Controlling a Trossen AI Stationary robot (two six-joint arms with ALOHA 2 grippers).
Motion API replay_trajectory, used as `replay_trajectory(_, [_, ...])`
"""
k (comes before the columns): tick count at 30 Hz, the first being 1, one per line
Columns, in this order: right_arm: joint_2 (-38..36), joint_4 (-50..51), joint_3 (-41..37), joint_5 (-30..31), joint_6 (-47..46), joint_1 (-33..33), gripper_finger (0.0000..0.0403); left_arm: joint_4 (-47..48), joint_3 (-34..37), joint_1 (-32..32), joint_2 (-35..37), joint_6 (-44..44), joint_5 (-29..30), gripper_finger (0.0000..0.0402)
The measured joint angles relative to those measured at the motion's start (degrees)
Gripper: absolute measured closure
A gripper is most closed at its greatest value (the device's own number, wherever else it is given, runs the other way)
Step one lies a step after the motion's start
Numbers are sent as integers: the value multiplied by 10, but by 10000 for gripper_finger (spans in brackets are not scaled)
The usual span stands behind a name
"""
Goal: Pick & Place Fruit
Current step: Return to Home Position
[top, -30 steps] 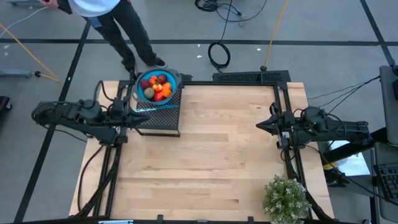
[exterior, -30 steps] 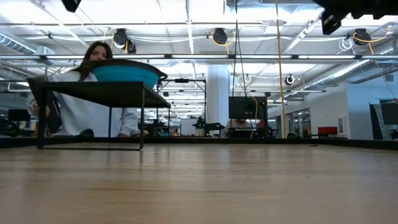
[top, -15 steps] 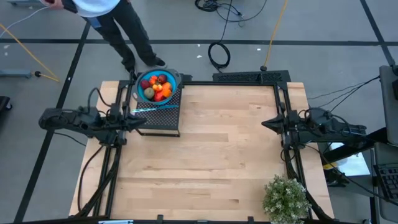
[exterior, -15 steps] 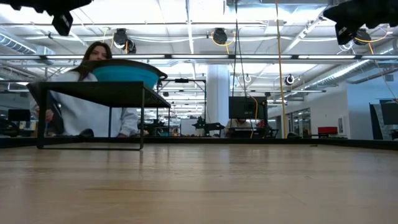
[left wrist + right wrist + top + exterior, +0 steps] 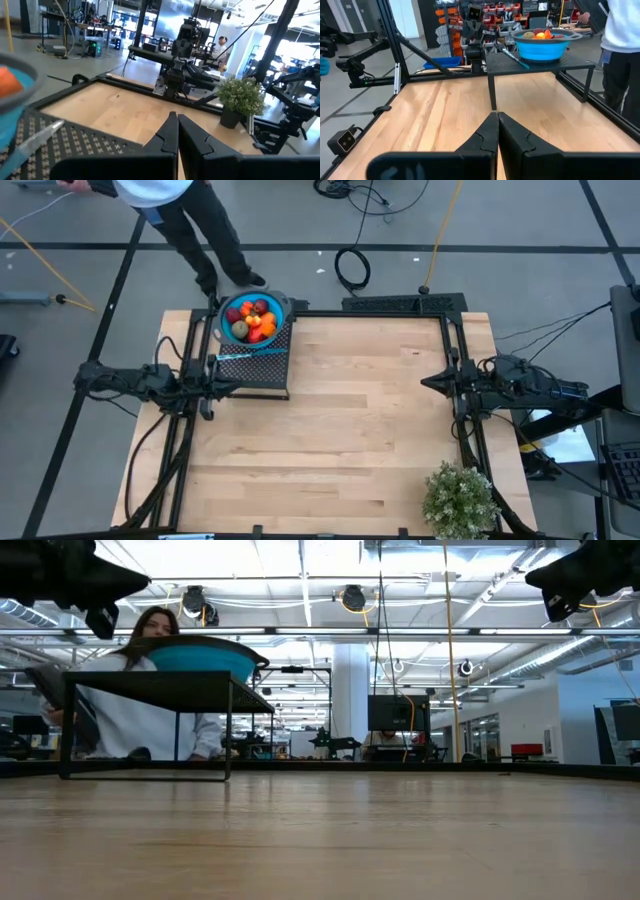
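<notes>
The fruit (image 5: 252, 319) lies heaped in a blue bowl (image 5: 277, 304), which stands on a black perforated stand (image 5: 262, 370) at the table's far left; in the right wrist view the fruit (image 5: 540, 34) shows over the bowl's rim. A thin silvery-blue utensil (image 5: 245, 353) lies on the stand beside the bowl. My left gripper (image 5: 238, 387) is shut and empty at the table's left edge, just near of the stand. My right gripper (image 5: 424, 382) is shut and empty at the right edge, pointing level across the table.
A bushy potted plant (image 5: 459, 498) stands at the table's near right corner. A person (image 5: 180, 220) stands beyond the far edge, close behind the bowl. Bare wooden tabletop (image 5: 350, 430) lies between the two arms.
My left gripper has come down, moved a little toward the table's near edge, and stayed shut. My right gripper has drawn back slightly toward the right edge.
</notes>
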State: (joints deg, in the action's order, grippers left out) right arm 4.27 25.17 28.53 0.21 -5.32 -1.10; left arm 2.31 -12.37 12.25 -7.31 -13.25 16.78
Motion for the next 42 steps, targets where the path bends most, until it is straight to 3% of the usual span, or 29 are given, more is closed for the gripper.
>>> replay_trajectory(14, [0, -87, -94, 0, 2, 0, 403, -30, 69, 0, 19, -29, -2, 399])
replay_trajectory(20, [0, -136, -124, 4, 0, 0, 403, -113, 115, 0, 19, -17, -2, 398])
replay_trajectory(33, [0, -259, -202, 15, -21, 0, 403, -100, 116, -1, 18, -9, -2, 399])
replay_trajectory(42, [0, -263, -221, 15, 14, 0, 403, -95, 116, -1, 18, -5, -2, 392])
